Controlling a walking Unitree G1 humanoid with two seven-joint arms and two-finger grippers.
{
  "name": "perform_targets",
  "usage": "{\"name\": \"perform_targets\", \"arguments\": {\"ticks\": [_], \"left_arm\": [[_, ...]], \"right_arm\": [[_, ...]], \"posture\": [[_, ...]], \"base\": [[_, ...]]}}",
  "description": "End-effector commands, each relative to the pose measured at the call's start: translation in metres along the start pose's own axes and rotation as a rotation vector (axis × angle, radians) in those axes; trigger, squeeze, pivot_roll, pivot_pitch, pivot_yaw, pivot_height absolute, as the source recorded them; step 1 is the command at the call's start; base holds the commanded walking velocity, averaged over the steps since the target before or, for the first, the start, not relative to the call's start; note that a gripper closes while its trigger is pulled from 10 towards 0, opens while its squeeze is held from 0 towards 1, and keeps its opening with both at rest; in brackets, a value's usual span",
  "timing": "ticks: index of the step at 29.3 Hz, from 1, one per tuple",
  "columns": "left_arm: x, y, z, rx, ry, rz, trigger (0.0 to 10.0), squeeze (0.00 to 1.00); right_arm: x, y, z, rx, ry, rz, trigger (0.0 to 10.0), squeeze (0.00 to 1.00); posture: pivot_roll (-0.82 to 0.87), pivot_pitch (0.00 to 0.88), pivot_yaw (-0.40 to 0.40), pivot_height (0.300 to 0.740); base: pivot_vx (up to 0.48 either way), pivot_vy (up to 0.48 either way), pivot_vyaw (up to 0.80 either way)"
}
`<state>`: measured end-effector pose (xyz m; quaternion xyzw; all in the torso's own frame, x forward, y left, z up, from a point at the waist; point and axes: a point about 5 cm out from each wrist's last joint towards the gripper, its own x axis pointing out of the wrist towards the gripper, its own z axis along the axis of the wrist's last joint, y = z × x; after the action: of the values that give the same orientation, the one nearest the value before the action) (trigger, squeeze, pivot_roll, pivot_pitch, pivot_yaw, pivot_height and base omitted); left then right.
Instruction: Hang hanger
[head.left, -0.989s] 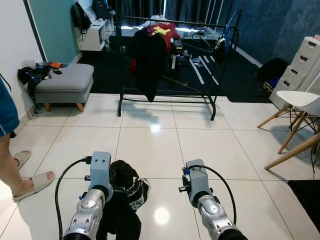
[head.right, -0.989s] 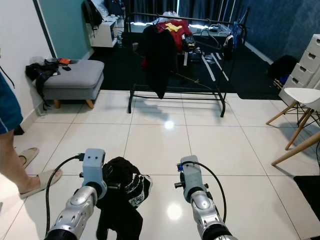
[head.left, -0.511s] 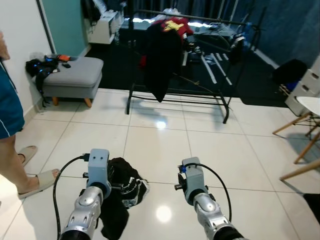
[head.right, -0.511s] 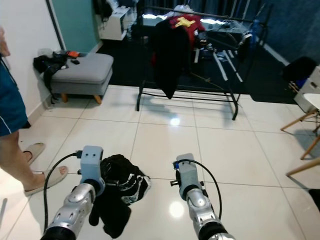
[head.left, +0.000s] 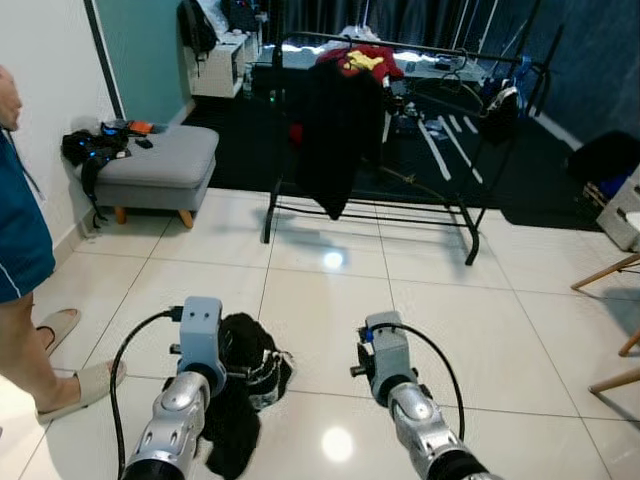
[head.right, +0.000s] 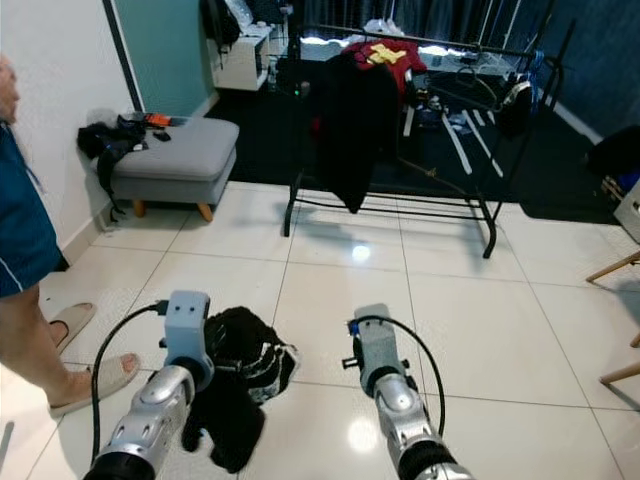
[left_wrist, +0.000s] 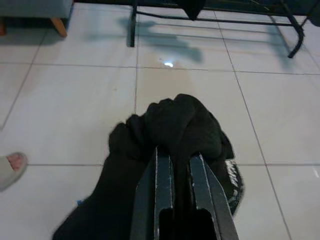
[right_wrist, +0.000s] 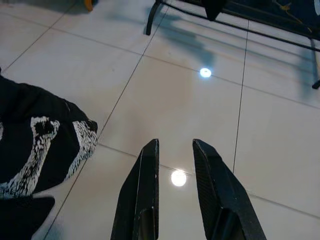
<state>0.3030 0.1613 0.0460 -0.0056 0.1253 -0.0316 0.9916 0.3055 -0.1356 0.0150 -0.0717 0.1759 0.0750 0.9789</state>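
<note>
Bare tiles ahead — then clothes rack

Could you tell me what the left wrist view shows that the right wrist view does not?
The left wrist view shows the left gripper shut on the bunched black garment, plus a person's sandalled toes. The right wrist view shows the right gripper open over bare floor tiles, and the garment's white print. Both show the garment, the tiles and the clothes rack's feet.
</note>
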Motion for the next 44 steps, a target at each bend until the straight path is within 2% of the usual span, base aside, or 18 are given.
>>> {"name": "perform_targets", "arguments": {"ticks": [1, 44], "left_arm": [[0.0022, -0.0021, 0.0070, 0.004, -0.032, -0.014, 10.0, 0.00], [0.0035, -0.0039, 0.0069, 0.012, -0.024, -0.039, 10.0, 0.00]], "right_arm": [[-0.0005, -0.0021, -0.0021, 0.007, 0.011, -0.010, 10.0, 0.00], [-0.0030, -0.0040, -0.0070, 0.018, 0.018, -0.032, 10.0, 0.00]], "posture": [[0.08, 0.000, -0.044, 0.740], [0.08, 0.000, -0.029, 0.740]], "base": [[0.330, 0.000, 0.00], [0.326, 0.000, 0.00]]}}
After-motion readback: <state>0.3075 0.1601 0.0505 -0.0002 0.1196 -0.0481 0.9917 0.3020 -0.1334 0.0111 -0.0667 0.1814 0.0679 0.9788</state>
